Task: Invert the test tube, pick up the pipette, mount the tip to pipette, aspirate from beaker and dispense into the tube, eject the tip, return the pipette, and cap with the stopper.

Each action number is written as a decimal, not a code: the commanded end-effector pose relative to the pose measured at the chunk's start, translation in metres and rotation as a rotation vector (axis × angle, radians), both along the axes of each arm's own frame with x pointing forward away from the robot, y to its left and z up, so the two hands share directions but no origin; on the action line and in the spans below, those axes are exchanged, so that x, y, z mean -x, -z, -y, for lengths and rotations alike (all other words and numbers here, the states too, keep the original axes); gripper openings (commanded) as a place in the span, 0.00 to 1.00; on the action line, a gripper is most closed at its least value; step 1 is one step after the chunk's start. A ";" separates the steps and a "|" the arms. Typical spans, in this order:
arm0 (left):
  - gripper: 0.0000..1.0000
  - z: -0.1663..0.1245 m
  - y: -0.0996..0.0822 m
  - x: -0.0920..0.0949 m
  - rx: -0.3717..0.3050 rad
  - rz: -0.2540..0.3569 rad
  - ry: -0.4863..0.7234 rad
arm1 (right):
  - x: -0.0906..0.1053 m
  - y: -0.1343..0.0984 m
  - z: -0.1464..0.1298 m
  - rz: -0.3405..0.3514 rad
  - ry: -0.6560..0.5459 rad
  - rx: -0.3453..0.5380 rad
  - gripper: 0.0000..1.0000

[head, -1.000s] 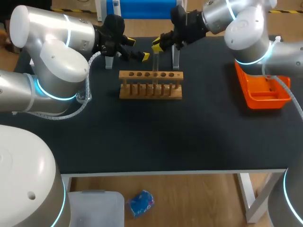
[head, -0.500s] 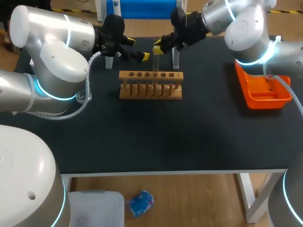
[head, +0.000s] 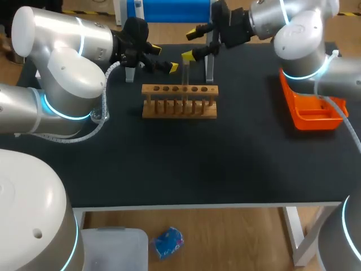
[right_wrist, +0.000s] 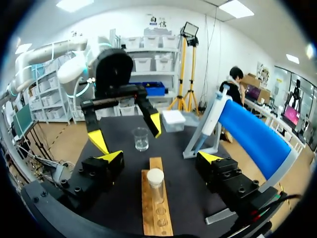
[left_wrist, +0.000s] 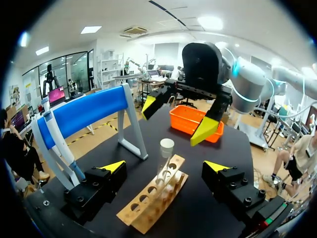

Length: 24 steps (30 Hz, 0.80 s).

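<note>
A clear cylindrical test tube (head: 184, 79) stood upright in the holed wooden rack (head: 179, 108). Both the left gripper (head: 163, 58) and right gripper (head: 192, 44) gaped, empty.

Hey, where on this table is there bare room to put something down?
The broad strip of table between the wooden rack and the near edge is bare, as is the gap between rack and orange tray. Behind the rack it is crowded: the left end effector and right end effector flank the test tube.
</note>
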State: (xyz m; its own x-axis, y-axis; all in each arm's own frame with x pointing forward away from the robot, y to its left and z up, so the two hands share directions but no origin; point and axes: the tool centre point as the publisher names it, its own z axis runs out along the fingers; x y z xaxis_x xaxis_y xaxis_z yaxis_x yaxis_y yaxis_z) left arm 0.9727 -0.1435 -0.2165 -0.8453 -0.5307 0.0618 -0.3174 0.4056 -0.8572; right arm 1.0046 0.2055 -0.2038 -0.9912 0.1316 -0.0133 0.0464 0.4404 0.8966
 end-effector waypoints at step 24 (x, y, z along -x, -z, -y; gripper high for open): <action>1.00 0.000 0.000 0.000 0.000 -0.002 0.001 | 0.012 -0.004 -0.006 0.006 -0.133 -0.336 0.00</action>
